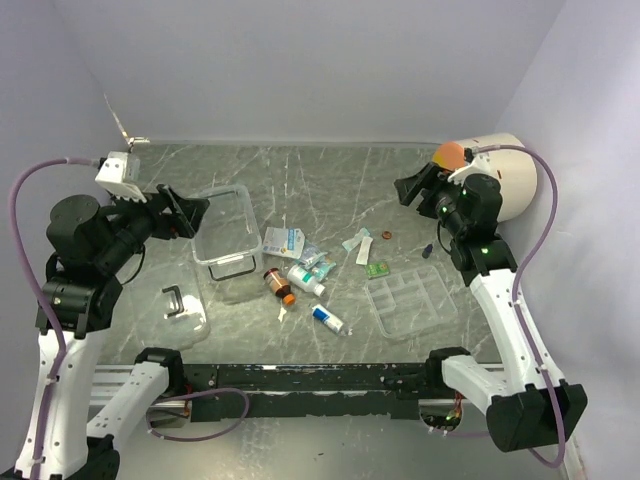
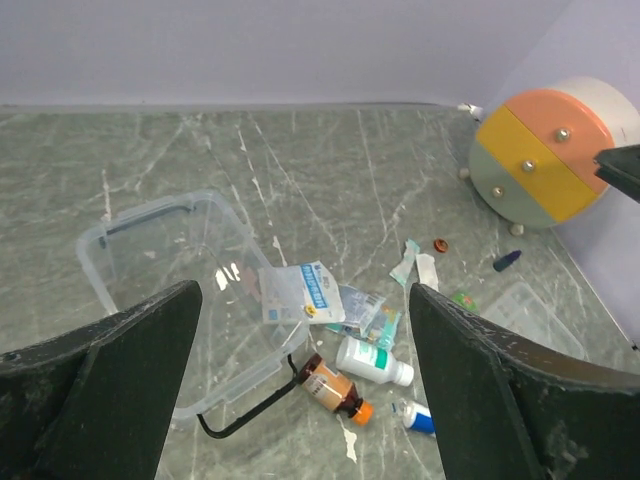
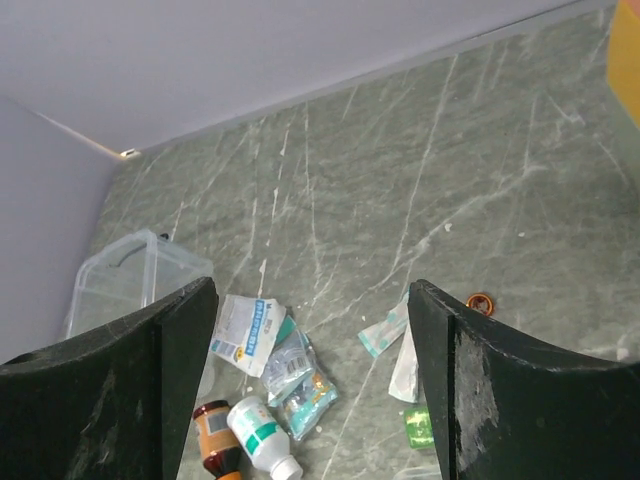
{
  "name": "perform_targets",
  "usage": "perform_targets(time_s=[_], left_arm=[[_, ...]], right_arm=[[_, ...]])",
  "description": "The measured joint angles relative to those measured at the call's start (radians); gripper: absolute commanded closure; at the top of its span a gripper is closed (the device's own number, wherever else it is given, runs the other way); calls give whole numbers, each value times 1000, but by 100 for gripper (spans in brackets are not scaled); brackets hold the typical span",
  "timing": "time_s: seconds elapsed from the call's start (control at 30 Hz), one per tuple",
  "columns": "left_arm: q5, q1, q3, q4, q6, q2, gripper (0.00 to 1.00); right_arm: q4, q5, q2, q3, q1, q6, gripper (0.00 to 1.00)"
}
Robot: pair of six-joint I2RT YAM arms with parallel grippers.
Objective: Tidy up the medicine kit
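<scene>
Lid (image 1: 182,308): flat near L base, apart from box; thin clear rim could slip a pinch.
Tray (image 1: 410,298): flat on R side, well apart from box.
Brown bottle (image 1: 278,284): on its side just beside box (round, may roll if nudged).
Box (image 1: 225,228): open, light; could skid when loaded.
L gripper (image 1: 188,212): wide open, empty, by box.
R gripper (image 1: 412,188): open, empty, near cylinder (image 1: 515,175); a swing might clip it.

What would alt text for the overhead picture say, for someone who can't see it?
An open clear box, its lid and a divided tray lie apart on a grey marbled table, with small bottles, a tube and packets scattered between them. The left pincer and right pincer hover open and empty at either side.
</scene>
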Motion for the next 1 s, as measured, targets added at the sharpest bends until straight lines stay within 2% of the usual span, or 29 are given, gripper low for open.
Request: perform_targets(time_s=[0.27,0.43,0.5,0.63,0.8,1.0], left_arm=[[124,-7,-9,26,-1,18,2],[229,-14,-42,81,-10,18,3],[261,-14,-72,114,-18,13,5],[283,-14,-154,164,-48,3,15],[168,-16,-195,151,-95,32,20],[-104,-16,-254,89,-181,72,21]], right_arm=[[106,-170,37,-51,-45,37,21],[152,-257,68,-64,-52,45,25],[174,-295,100,-64,-53,52,26],[223,-344,186,-76,-43,69,29],[273,-332,317,-88,53,101,32],[309,-253,466,-79,258,108,41]])
